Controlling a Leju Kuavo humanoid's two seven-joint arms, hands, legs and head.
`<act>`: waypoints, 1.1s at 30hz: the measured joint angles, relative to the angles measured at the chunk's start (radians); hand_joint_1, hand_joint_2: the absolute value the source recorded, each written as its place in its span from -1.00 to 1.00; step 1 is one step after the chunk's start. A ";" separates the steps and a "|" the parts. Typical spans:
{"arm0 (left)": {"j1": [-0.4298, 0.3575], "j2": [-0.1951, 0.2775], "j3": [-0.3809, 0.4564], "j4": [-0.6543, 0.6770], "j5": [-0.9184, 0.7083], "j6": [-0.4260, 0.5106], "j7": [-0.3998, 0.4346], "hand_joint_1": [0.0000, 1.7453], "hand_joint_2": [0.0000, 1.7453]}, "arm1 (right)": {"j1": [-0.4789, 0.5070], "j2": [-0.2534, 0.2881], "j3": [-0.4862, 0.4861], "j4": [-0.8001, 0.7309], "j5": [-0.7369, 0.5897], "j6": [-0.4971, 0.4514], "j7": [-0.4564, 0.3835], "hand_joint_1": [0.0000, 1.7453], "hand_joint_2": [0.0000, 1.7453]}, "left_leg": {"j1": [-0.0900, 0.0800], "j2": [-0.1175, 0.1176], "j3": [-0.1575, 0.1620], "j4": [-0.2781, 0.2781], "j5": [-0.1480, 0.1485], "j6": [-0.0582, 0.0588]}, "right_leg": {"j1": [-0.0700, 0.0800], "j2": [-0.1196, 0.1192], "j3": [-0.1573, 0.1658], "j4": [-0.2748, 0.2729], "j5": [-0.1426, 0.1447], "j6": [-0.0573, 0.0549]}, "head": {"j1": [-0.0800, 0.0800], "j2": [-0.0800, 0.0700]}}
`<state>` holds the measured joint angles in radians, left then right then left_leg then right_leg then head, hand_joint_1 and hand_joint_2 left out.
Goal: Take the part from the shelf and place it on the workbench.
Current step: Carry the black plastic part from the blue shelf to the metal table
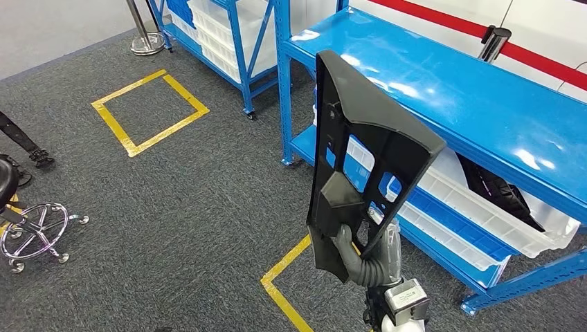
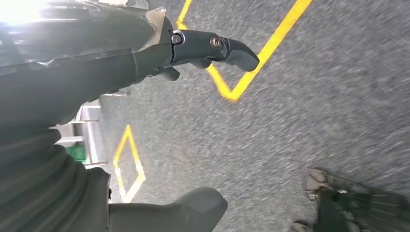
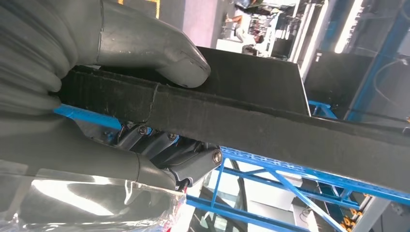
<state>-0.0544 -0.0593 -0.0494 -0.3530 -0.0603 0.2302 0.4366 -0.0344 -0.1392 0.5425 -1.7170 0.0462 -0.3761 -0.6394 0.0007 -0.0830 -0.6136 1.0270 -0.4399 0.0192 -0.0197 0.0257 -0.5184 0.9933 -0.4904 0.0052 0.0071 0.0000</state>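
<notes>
Behind part, right hand half-hidden

Ahead of you lies dark grey carpet floor, marked with a square outline of yellow tape and, nearer, the corner of a 2nd yellow tape outline. At the far edge you see the round chrome base of a barrier post. On your left stands a chrome star-shaped swivel chair base on castors. White plastic bins sit on the lower level of the blue metal rack; 1 holds a black ribbed piece. Behind runs a white wall with a red stripe.
</notes>
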 joint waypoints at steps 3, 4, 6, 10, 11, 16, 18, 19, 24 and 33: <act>-0.005 0.002 -0.009 0.005 -0.004 -0.005 0.002 -1.00 1.00 | 0.002 0.005 0.000 0.002 -0.001 0.002 0.000 1.00 1.00 | 0.006 0.066 -0.078 0.164 -0.086 -0.016 | 0.000 -0.032 0.001 -0.003 0.001 -0.017 | -0.007 0.000; -0.007 0.002 -0.012 0.007 -0.006 -0.008 0.002 -1.00 1.00 | 0.004 0.006 0.000 0.004 -0.002 0.003 0.000 1.00 1.00 | 0.010 0.071 -0.109 0.225 -0.108 -0.020 | 0.001 -0.044 0.001 -0.003 0.000 -0.018 | -0.007 0.000; -0.007 0.003 -0.020 0.012 -0.013 -0.016 0.002 -1.00 1.00 | 0.011 0.009 0.000 0.009 -0.004 0.006 -0.001 1.00 1.00 | 0.016 0.078 -0.131 0.263 -0.104 -0.026 | 0.002 -0.065 0.000 -0.002 -0.001 -0.019 | -0.008 0.000; -0.015 0.008 -0.047 0.019 -0.032 -0.016 0.002 -1.00 1.00 | 0.030 0.025 0.000 0.016 0.005 0.002 -0.012 1.00 1.00 | 0.016 0.144 -0.010 0.030 -0.004 -0.022 | 0.009 -0.103 0.006 -0.002 -0.010 -0.008 | -0.008 0.000; -0.020 0.008 -0.054 0.021 -0.037 -0.016 0.002 -1.00 1.00 | 0.034 0.029 0.000 0.017 0.011 -0.004 -0.014 1.00 1.00 | 0.012 0.155 0.006 -0.001 0.002 -0.017 | 0.013 -0.111 0.007 -0.002 -0.013 -0.003 | -0.006 0.000; -0.036 0.006 -0.076 0.039 -0.039 -0.025 0.002 -1.00 1.00 | 0.055 0.038 0.004 0.019 0.027 -0.035 -0.023 1.00 1.00 | 0.008 0.110 0.012 -0.022 0.010 0.020 | 0.018 -0.099 -0.006 0.043 -0.049 0.017 | 0.000 0.000; -0.043 0.004 -0.080 0.042 -0.037 -0.027 0.003 -1.00 1.00 | 0.064 0.036 0.005 0.020 0.028 -0.039 -0.025 1.00 1.00 | 0.009 0.088 0.012 -0.024 0.014 0.032 | 0.015 -0.049 -0.064 0.167 -0.108 0.007 | 0.005 0.000; -0.046 0.004 -0.081 0.044 -0.035 -0.027 0.003 -1.00 1.00 | 0.070 0.034 0.005 0.022 0.028 -0.040 -0.026 1.00 1.00 | 0.009 0.075 0.010 -0.024 0.015 0.034 | 0.014 -0.038 -0.100 0.238 -0.134 0.005 | 0.006 0.000; -0.036 -0.007 -0.081 0.054 -0.016 -0.006 0.002 -1.00 1.00 | 0.096 0.005 0.014 0.035 -0.013 -0.041 -0.044 1.00 1.00 | 0.007 0.005 0.012 -0.022 0.017 0.032 | 0.010 -0.001 -0.069 0.138 -0.061 0.037 | 0.008 0.000; 0.004 -0.028 -0.078 0.052 0.010 0.036 0.003 -1.00 1.00 | 0.100 -0.011 0.052 0.047 -0.050 0.003 -0.034 1.00 1.00 | 0.007 0.053 -0.064 0.124 -0.069 -0.012 | 0.002 -0.019 -0.001 -0.001 0.001 -0.021 | -0.003 0.000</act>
<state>-0.0501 -0.0876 -0.1273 -0.3007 -0.0504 0.2663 0.4396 0.0660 -0.1499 0.5948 -1.6705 -0.0042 -0.3726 -0.6737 0.0076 -0.0300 -0.6774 1.1510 -0.5090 0.0070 -0.0180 0.0067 -0.5194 0.9927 -0.4890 -0.0162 0.0041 0.0000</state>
